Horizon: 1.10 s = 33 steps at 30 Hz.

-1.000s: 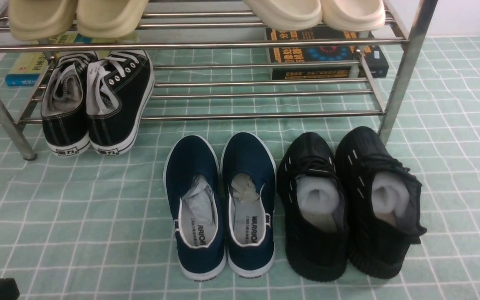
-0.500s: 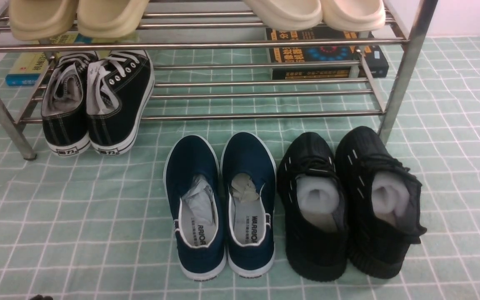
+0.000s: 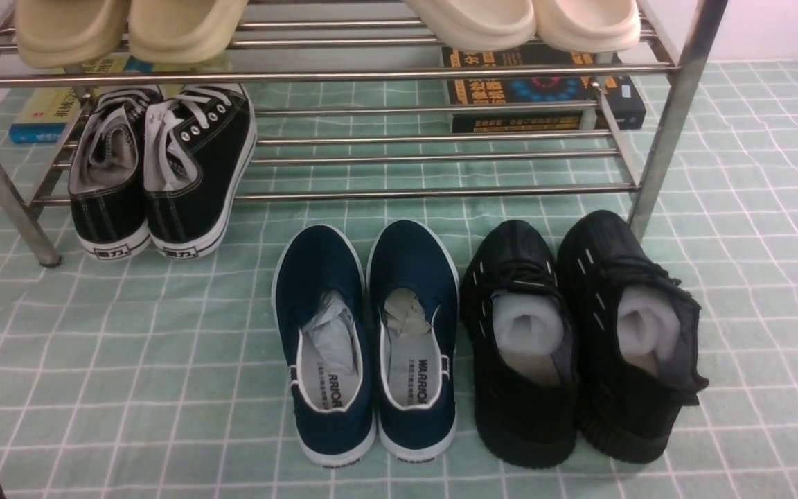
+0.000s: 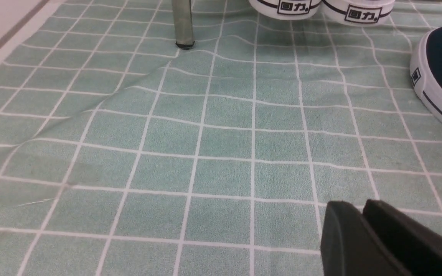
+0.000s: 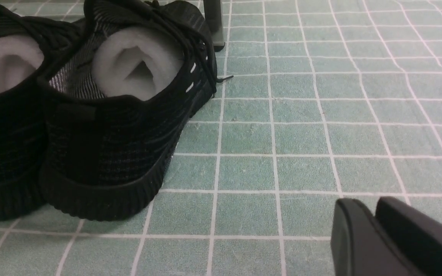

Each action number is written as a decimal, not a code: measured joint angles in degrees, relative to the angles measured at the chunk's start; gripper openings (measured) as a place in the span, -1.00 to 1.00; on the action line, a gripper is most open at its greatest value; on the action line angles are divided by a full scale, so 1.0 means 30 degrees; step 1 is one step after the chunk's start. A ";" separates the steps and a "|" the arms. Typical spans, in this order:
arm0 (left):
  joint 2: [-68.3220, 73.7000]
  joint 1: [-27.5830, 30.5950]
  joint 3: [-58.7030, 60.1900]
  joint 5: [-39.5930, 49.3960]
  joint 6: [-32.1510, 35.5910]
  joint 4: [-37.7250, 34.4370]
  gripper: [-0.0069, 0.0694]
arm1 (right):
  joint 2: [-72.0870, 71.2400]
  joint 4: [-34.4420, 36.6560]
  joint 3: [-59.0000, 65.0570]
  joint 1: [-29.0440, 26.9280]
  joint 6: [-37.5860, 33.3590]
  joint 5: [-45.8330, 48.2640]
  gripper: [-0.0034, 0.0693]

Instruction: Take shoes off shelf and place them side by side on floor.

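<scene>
- Nearest you, the left gripper point(image 4: 363, 214) sits low over the floor point(image 4: 221, 145); in its wrist view the two black fingers lie pressed flat together with nothing between them. In the front view only a dark sliver of it shows at the bottom left corner.
- Your right gripper point(image 5: 374, 212) looks the same in its own wrist view: fingers together, empty, low over bare green squares. It does not appear in the front view.
- Next out, the shoes point(image 3: 366, 339) stand on the floor, toes toward the shelf and heels toward you. The two navy slip-ons sit side by side, their white soles just about touching, with crumpled paper stuffed in each opening.
- From the left wrist view you catch one navy shoe's white sole at the frame edge, well apart from the gripper.
- Just to the right of the pair, the black knit sneakers point(image 3: 579, 339) also stand on the floor, each stuffed with white filler. The right-hand one has its toe close to the shelf's front right leg.
- Further on, the shelf point(image 3: 440, 190) stands with its lower tier holding the black lace-up sneakers point(image 3: 160, 173) at the left end, their heels overhanging the front bar.
- The upper tier carries cream slippers point(image 3: 129, 28) on the left and a paler pair on the right.
- Farthest back, books point(image 3: 544, 97) lie behind the rack.
</scene>
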 joint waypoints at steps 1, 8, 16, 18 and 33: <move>0.0000 0.0017 0.0000 0.0000 -0.0028 0.0017 -0.58 | 0.0000 0.0000 0.0000 0.0000 0.0000 0.0000 -0.63; 0.0000 0.0070 0.0000 0.0022 -0.0479 0.0112 -0.58 | 0.0000 0.0000 0.0000 0.0000 0.0000 0.0000 -0.59; 0.0000 0.0070 0.0000 0.0064 -0.2039 0.0623 -0.57 | 0.0000 0.0000 0.0000 0.0000 0.0000 0.0000 -0.56; 0.0000 0.0070 0.0000 0.0064 -0.2256 0.0710 -0.57 | 0.0000 0.0000 0.0000 0.0000 0.0000 0.0000 -0.56; 0.0000 -0.1430 0.0000 0.0125 -0.3836 0.2187 -0.54 | 0.0000 0.0000 0.0000 0.0000 0.0000 0.0000 -0.51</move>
